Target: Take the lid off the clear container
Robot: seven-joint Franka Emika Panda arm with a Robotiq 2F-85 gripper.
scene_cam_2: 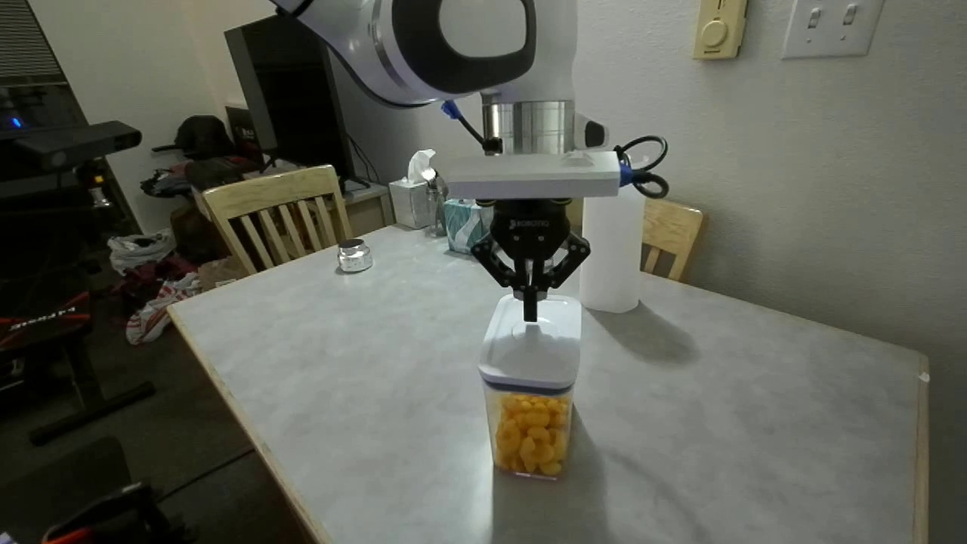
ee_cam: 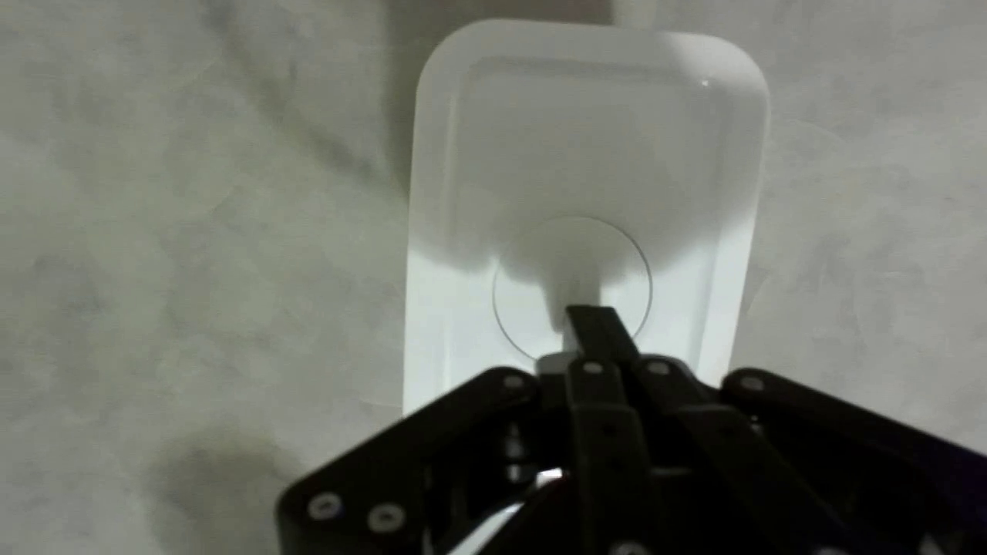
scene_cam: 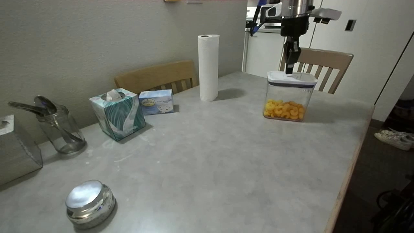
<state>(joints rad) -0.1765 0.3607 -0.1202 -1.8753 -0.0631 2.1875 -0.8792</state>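
Note:
The clear container (scene_cam: 288, 94) stands upright on the table with orange-yellow snack pieces inside; it also shows in an exterior view (scene_cam_2: 530, 438). The white lid (scene_cam: 305, 78) sits on top of it, seen in both exterior views (scene_cam_2: 531, 361) and from above in the wrist view (ee_cam: 586, 139). A round button (ee_cam: 532, 297) is outlined in the lid's centre. My gripper (scene_cam: 288, 72) is shut and empty, pointing straight down. Its fingertips (ee_cam: 592, 312) are over the button, at or just above it; I cannot tell if they touch. They also show in an exterior view (scene_cam_2: 530, 316).
A paper-towel roll (scene_cam: 208, 68) stands farther back by the wall. A teal tissue box (scene_cam: 119, 113), a blue tea box (scene_cam: 157, 102), a glass jar with utensils (scene_cam: 66, 136) and a round metal tin (scene_cam: 90, 204) are on the table (scene_cam: 220, 171). The container is near a table edge.

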